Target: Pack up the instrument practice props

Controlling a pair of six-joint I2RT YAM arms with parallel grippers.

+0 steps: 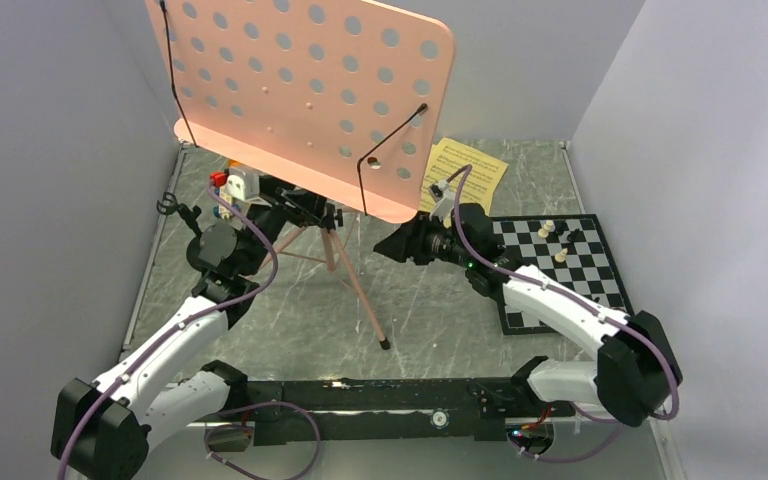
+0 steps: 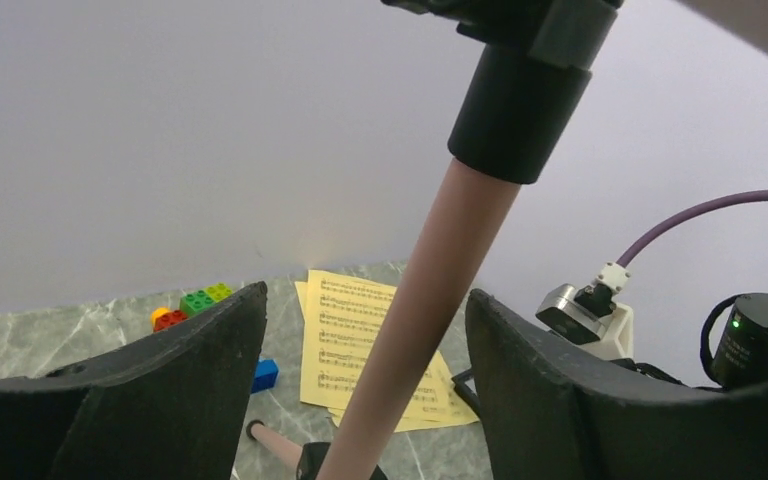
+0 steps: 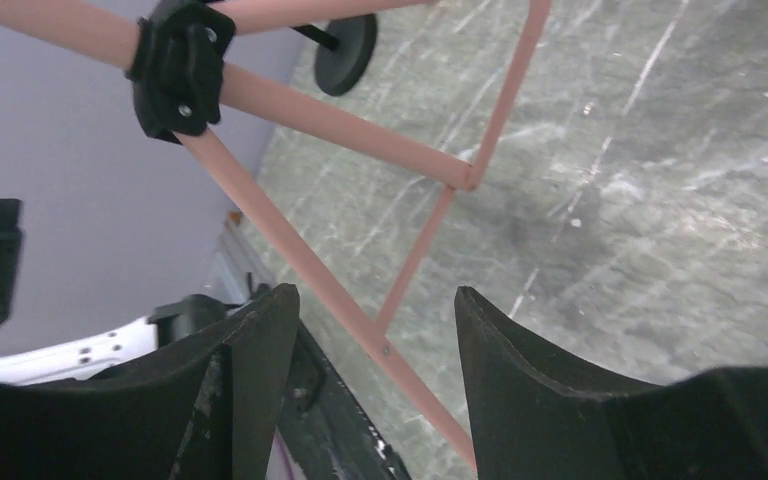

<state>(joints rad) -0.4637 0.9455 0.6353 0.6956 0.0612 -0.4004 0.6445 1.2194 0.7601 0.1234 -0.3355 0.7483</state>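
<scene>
The pink hole-punched music stand (image 1: 310,95) stands on its tripod legs (image 1: 355,275) at the back middle. My left gripper (image 1: 310,212) is open, and the stand's pink pole (image 2: 430,300) runs between its jaws (image 2: 367,293) with a gap on each side. My right gripper (image 1: 385,245) is open and empty, facing the tripod legs (image 3: 300,250) from the right with its jaws (image 3: 375,292) apart from them. Yellow sheet-music pages (image 1: 465,170) lie on the table behind the stand, also in the left wrist view (image 2: 360,340). A black round base (image 3: 345,55) shows beyond the legs. The orange microphone is out of view.
A chessboard (image 1: 560,270) with pieces lies on the right. Toy blocks (image 1: 230,185) sit at the back left, also in the left wrist view (image 2: 190,305). Grey walls close in the back and both sides. The black arm-mount rail (image 1: 380,405) runs along the near edge.
</scene>
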